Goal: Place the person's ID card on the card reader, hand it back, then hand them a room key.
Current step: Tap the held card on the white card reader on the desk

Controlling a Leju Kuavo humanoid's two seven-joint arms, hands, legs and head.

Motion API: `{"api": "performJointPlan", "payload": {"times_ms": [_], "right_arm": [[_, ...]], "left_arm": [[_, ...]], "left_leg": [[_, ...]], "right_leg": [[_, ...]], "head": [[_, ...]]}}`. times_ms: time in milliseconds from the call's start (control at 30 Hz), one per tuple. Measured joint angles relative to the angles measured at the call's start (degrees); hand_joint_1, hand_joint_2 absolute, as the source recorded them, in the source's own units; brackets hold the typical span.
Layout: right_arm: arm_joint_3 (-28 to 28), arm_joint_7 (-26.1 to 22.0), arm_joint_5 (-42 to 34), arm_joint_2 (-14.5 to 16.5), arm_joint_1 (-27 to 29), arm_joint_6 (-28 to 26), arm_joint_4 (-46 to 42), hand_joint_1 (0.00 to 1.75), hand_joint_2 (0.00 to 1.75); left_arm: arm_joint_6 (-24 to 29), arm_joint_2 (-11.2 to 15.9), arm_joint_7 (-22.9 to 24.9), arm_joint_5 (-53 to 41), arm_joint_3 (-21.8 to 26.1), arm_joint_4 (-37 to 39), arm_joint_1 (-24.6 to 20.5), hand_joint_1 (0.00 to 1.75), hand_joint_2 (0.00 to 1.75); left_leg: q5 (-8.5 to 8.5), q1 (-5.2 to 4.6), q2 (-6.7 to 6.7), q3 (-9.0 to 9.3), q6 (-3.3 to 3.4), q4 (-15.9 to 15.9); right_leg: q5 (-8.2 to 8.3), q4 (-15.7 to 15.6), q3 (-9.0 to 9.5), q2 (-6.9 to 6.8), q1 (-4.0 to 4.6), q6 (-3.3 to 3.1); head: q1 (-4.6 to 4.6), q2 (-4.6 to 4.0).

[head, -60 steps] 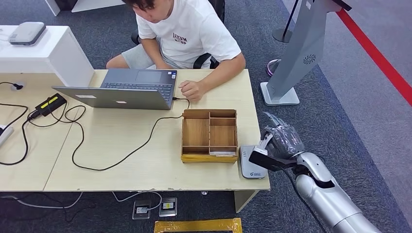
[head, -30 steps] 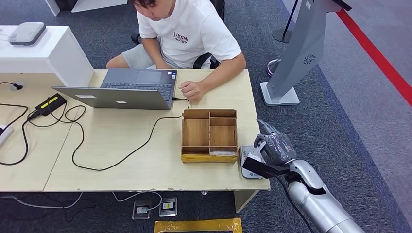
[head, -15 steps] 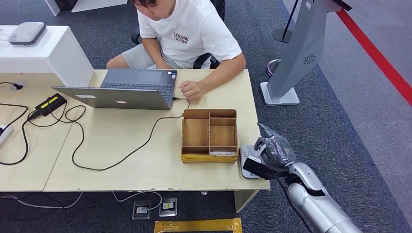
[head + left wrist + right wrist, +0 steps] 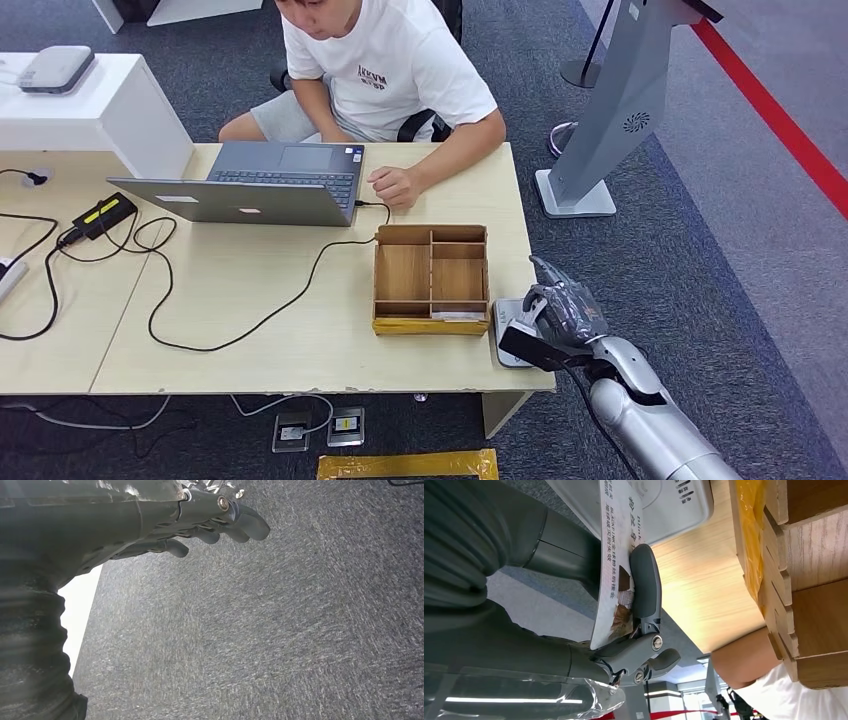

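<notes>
From the head view, the right robot hand (image 4: 562, 312) hovers over the card reader (image 4: 508, 340) at the tabletop (image 4: 300, 340) corner. Right wrist view: it pinches the ID card (image 4: 618, 565), seemingly just above the reader; lower flat before releasing.

Even, bright overhead light; soft shadows beneath the desk (image 4: 300, 340). Head view sharp. Left hand (image 4: 150, 520) dark, blurred against carpet (image 4: 275, 630).
</notes>
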Motion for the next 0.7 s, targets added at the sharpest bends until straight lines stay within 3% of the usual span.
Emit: {"api": "performJointPlan", "payload": {"times_ms": [467,700], "right_arm": [[0.13,-0.47,-0.13,0.59,-0.06,0.23,0.66,1.75,1.75],[-0.52,-0.51,-5.43,1.02,-1.12,1.57,1.38,1.75,1.75]], "left_arm": [[-0.02,-0.02,0.00,0.24,0.00,0.00,0.00,0.00,1.75],[0.24,-0.05,0.03,0.42,0.03,0.00,0.00,0.00,1.75]], "left_leg": [[0.00,0.00,0.06,0.03,0.00,0.00],[0.00,0.00,0.07,-0.01,0.00,0.00]], "right_leg": [[0.00,0.00,0.01,0.03,0.00,0.00],[0.01,0.00,0.01,0.02,0.00,0.00]], "head": [[0.00,0.00],[0.01,0.00]]}}
